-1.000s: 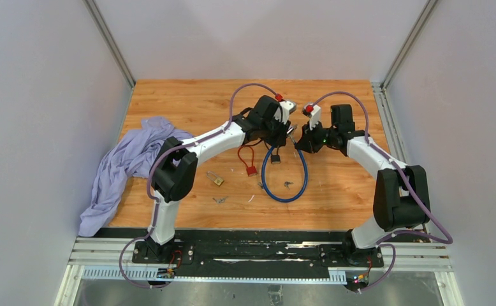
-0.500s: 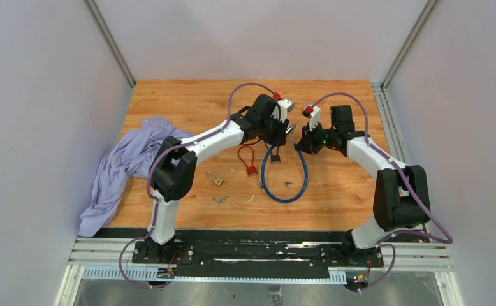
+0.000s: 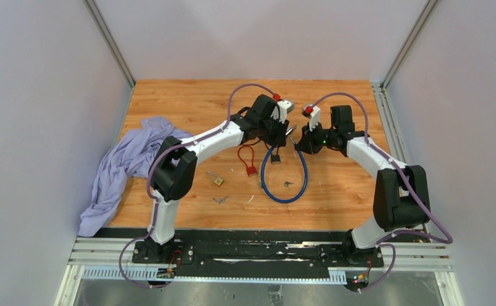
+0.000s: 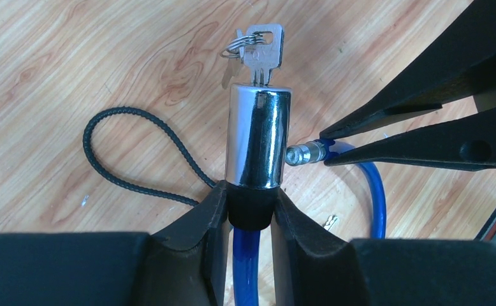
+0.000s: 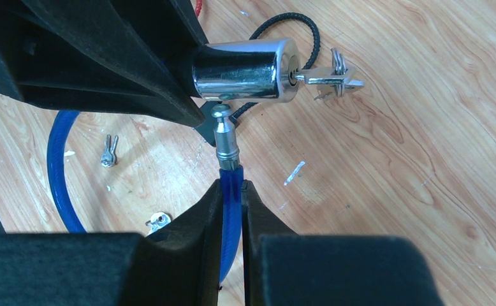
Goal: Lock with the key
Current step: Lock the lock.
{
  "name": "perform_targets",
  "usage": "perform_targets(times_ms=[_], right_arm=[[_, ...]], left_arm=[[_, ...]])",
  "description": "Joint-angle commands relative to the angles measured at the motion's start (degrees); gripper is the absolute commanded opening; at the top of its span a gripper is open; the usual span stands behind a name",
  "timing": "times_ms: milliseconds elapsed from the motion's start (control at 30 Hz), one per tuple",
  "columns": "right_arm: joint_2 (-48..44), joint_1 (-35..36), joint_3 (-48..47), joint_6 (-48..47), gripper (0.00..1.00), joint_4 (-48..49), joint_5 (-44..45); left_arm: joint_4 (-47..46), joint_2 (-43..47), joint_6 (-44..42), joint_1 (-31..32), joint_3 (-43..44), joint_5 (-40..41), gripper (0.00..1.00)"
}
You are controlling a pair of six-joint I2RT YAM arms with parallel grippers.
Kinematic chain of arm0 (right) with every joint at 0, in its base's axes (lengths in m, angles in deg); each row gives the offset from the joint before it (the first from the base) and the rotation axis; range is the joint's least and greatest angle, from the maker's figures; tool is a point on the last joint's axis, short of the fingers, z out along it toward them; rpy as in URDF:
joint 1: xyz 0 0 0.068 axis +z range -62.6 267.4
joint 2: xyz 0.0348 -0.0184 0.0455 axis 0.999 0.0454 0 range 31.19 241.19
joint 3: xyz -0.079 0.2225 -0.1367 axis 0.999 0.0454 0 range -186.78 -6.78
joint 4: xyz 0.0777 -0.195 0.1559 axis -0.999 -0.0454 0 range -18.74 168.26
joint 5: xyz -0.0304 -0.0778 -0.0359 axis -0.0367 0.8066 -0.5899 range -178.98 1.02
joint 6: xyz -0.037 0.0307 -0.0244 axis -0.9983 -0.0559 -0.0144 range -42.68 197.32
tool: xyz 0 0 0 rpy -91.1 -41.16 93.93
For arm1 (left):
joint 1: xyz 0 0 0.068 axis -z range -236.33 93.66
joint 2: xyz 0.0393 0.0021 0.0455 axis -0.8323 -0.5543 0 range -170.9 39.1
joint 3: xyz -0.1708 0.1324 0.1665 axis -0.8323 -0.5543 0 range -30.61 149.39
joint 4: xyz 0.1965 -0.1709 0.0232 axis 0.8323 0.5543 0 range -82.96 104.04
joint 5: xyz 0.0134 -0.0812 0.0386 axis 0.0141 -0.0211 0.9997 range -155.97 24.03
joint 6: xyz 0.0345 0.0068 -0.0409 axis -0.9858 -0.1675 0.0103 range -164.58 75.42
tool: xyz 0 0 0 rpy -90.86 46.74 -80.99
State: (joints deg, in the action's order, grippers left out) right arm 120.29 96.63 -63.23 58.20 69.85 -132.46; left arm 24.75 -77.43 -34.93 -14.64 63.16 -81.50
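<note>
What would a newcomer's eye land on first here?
The chrome cylinder, key in its end, is clamped in the left gripper over the middle of the table. The right gripper pinches the blue cable just behind its pin, whose tip sits at the cylinder's side. A purple cloth lies heaped at the left edge.

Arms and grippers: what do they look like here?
The left arm and right arm have white links, black joints and a purple cable looped along each. A red cap sits near each wrist. The left gripper and right gripper have black tapered fingers.
</note>
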Motion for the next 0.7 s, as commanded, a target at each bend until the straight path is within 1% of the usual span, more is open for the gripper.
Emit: perform_targets(times_ms=[0, 367, 667], right_arm=[[-0.3, 1.1, -0.7, 0.4, 0.01, -0.8, -1.6], [-0.1, 0.9, -0.5, 0.5, 0.01, -1.0, -1.7], [-0.6, 0.8, -0.2, 0.3, 0.01, -1.3, -1.7]], left_arm=[[-3.5, 2.9, -0.2, -0.1, -1.1, -1.6, 0.00], [-4.3, 3.9, -0.1, 0.0, -2.1, -1.8, 0.00], [-3.5, 4.1, 0.0, 0.0, -0.7, -2.2, 0.00]])
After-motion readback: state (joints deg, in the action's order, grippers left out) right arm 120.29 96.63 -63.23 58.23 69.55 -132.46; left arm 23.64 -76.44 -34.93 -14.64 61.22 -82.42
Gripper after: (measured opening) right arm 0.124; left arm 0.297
